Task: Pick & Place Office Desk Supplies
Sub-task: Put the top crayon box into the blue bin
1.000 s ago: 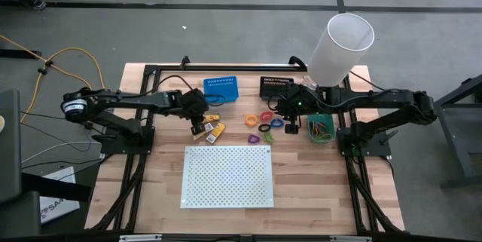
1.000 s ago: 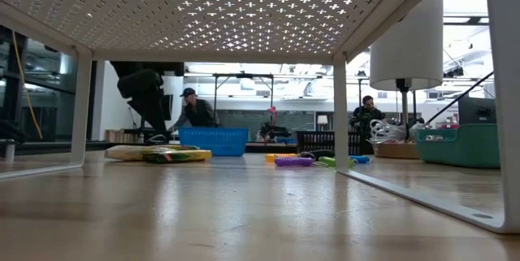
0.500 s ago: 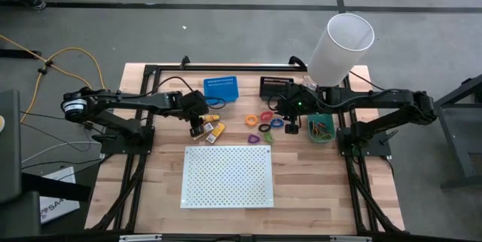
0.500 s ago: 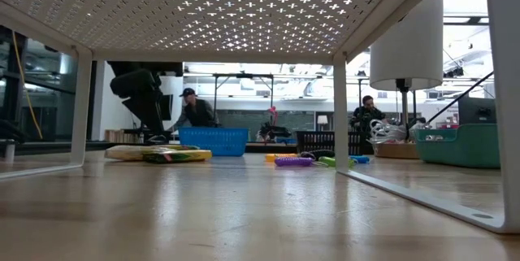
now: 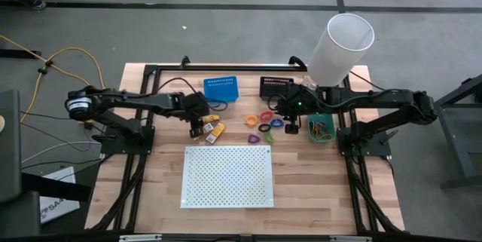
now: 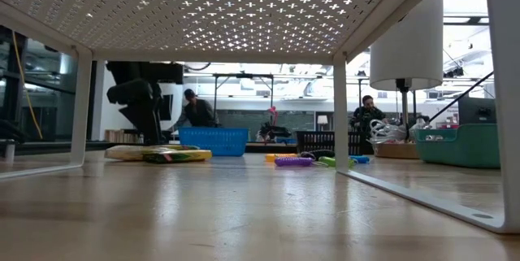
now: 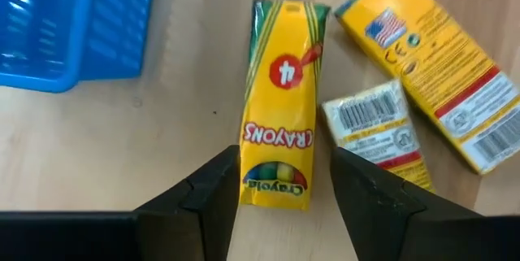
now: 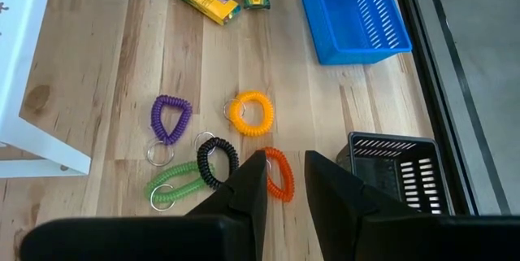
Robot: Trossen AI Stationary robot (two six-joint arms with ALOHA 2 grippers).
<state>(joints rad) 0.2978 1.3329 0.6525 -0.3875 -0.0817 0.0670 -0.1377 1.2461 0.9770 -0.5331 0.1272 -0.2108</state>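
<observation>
Now left end effector (image 7: 282, 181) straddles crayon packet (image 7: 280, 102).

From my overhead feed I take the white perforated board (image 5: 227, 176) as my landmark, lying at the near middle of the wooden table (image 5: 151, 197). Just beyond its far left corner sit the yellow-orange packets (image 5: 214, 130), and my left gripper (image 5: 197, 127) hangs right beside them, on their left. The blue bin (image 5: 221, 89) stands farther beyond that, at the table's far edge. Beyond the board's far right corner the coloured loops (image 5: 263, 124) are scattered, with my right gripper (image 5: 291, 127) at their right edge. The black bin (image 5: 276, 87) is behind them, and the green bin (image 5: 321, 127) sits right of the board's far side. A tall white cylinder (image 5: 340, 47) rises past the far right.
</observation>
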